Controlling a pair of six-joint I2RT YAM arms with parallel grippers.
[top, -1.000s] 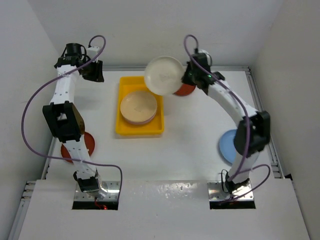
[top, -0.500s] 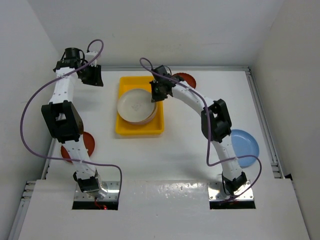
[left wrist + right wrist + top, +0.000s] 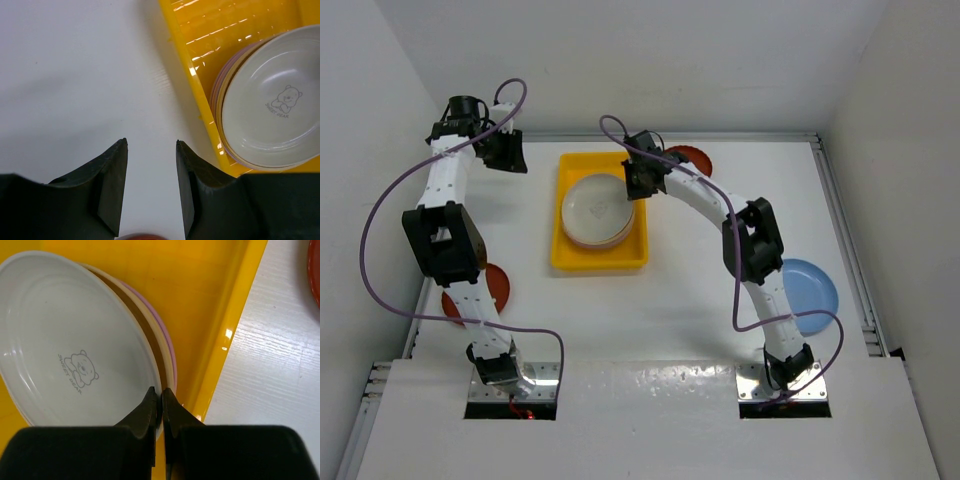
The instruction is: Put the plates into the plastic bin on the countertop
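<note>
The yellow plastic bin (image 3: pixel 566 249) stands on the white countertop (image 3: pixel 690 290) and holds a stack of plates. A cream plate with a bear print (image 3: pixel 597 205) lies on top of the stack. My right gripper (image 3: pixel 638 186) is shut on the right rim of that cream plate (image 3: pixel 65 340), jaws pinching it (image 3: pixel 161 392) over the tan and purple plates (image 3: pixel 170 360). My left gripper (image 3: pixel 505 150) is open and empty, left of the bin (image 3: pixel 220 30), above bare table (image 3: pixel 150 150). The cream plate also shows in the left wrist view (image 3: pixel 275 100).
A dark red plate (image 3: pixel 692 160) lies behind the right arm at the back. Another dark red plate (image 3: pixel 498 290) lies at the left by the left arm. A light blue plate (image 3: pixel 812 290) lies at the right. White walls close in the table.
The right gripper swung the cream plate from up at the back down onto the stack in the bin, and it has settled slightly rightward. The left arm has barely moved.
</note>
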